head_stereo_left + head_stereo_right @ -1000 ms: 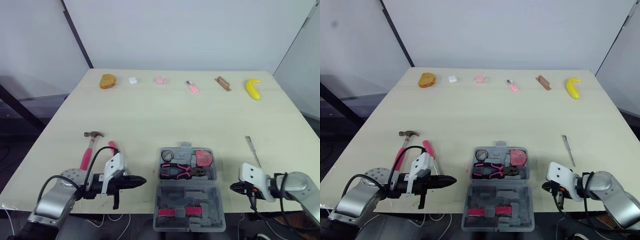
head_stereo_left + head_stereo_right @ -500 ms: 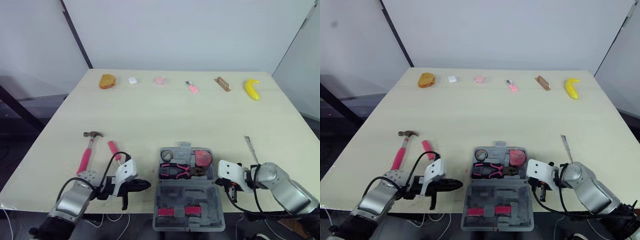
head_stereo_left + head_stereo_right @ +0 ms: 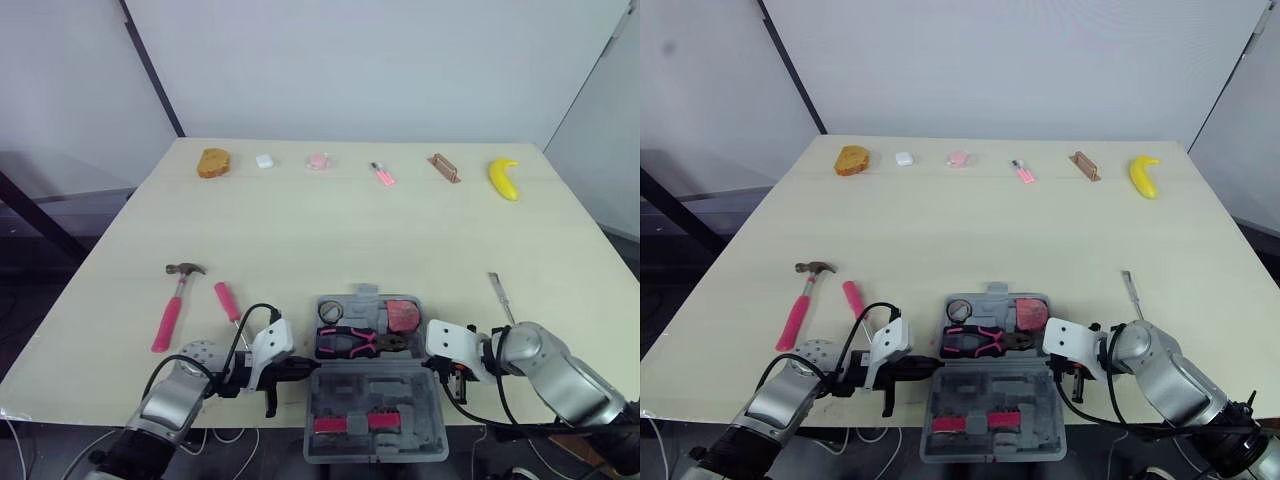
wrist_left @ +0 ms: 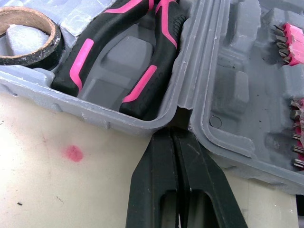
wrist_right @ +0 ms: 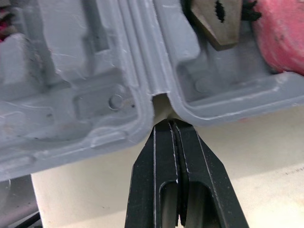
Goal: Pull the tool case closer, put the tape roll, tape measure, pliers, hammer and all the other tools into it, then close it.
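The grey tool case (image 3: pixel 372 385) lies open at the table's front edge. Its far half holds the tape roll (image 3: pixel 332 311), the pink-and-black pliers (image 3: pixel 360 342) and the pink tape measure (image 3: pixel 405 315). Pink bits (image 3: pixel 345 426) sit in the near half. My left gripper (image 3: pixel 303 368) is shut, its tips (image 4: pixel 173 130) pressed at the hinge gap on the case's left side. My right gripper (image 3: pixel 433 364) is shut too, tips (image 5: pixel 172 124) at the hinge notch on the right side. The hammer (image 3: pixel 175 300) and a pink-handled screwdriver (image 3: pixel 228 300) lie left of the case.
A slim metal tool (image 3: pixel 502 292) lies right of the case. Along the far edge sit a bread piece (image 3: pixel 213 161), a white block (image 3: pixel 265 160), a pink item (image 3: pixel 318 160), a pink stick (image 3: pixel 383 173), a wooden block (image 3: pixel 445 167) and a banana (image 3: pixel 505 178).
Both grippers have moved inward from either side and now touch the case at its hinge line. The hammer and screwdriver have stayed put.
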Robot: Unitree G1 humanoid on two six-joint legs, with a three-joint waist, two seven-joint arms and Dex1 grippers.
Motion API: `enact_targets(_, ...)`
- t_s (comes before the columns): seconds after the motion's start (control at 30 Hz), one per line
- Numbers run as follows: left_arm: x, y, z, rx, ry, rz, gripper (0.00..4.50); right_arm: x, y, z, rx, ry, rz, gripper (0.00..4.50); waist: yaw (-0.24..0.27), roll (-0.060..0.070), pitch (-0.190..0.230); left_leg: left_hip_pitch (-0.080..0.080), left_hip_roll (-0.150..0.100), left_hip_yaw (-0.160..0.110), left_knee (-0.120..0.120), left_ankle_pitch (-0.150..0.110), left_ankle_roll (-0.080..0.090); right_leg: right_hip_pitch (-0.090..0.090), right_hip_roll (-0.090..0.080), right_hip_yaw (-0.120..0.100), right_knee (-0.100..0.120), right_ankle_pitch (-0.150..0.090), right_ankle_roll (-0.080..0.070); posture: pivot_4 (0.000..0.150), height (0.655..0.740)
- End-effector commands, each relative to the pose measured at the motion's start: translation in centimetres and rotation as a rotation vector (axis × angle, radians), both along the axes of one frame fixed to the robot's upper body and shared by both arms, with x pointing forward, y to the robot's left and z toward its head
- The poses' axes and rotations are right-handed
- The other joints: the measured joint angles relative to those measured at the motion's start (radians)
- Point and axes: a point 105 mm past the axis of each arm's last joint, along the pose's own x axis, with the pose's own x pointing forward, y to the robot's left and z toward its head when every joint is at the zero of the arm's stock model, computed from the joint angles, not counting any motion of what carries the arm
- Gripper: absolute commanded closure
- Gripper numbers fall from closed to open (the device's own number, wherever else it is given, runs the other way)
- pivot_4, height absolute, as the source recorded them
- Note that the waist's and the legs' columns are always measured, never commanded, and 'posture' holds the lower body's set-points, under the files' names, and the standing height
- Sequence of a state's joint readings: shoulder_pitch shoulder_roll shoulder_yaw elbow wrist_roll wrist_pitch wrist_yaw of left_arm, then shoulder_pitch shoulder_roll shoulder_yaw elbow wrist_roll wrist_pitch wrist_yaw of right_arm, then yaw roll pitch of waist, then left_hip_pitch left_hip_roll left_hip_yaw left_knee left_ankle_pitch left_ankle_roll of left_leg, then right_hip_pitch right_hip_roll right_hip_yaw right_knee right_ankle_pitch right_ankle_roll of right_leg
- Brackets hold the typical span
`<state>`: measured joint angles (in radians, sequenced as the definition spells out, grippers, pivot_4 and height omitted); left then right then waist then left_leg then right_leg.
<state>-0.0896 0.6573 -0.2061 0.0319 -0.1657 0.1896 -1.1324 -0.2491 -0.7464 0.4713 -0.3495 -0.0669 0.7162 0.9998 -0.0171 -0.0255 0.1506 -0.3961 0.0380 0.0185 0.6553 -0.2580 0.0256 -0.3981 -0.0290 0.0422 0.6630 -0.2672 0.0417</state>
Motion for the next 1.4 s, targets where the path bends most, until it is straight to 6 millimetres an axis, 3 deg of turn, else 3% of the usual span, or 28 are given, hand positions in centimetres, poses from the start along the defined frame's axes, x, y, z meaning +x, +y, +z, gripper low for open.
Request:
enact_targets(0.03,0.1,-0.9,0.4,-0.027,-0.023,-0.023,4.42,-0.8,2.6,1.1,0.102,0.022,0.054,4.5,0.0,0.0,0.0,0.0,0.0,0.0,0.0,0.0,0.0,0.0,0.0,0.0,0.0,0.0,0.0,0.15,0.74)
enact_targets(0.3,1.0,-1.3,0.6,-0.033,-0.037,-0.015,4.42,0.3,2.2,1.8,0.083,-0.001,0.022,4.5,0.004,0.001,0.001,0.0,0.0,0.0,0.001,0.0,0.0,0.0,0.0,0.0,0.001,0.0,0.0,0.15,0.74)
enact_targets(0.73,4.2,-2.0,1.6,-0.024,-0.073,-0.021,4.42,4.1,0.9,2.5,0.05,-0.065,-0.053,4.5,0.007,0.002,0.001,-0.003,-0.001,-0.001,0.006,0.0,0.0,0.0,0.0,-0.001,0.001,0.0,0.001,0.15,0.74)
enact_targets(1.4,5.9,-3.1,2.5,-0.017,-0.097,-0.035,4.42,5.3,0.1,2.3,0.044,-0.086,-0.094,4.5,0.006,0.002,0.001,-0.006,-0.001,-0.001,0.012,0.0,0.0,0.0,0.0,-0.001,0.002,0.002,0.003,0.15,0.74)
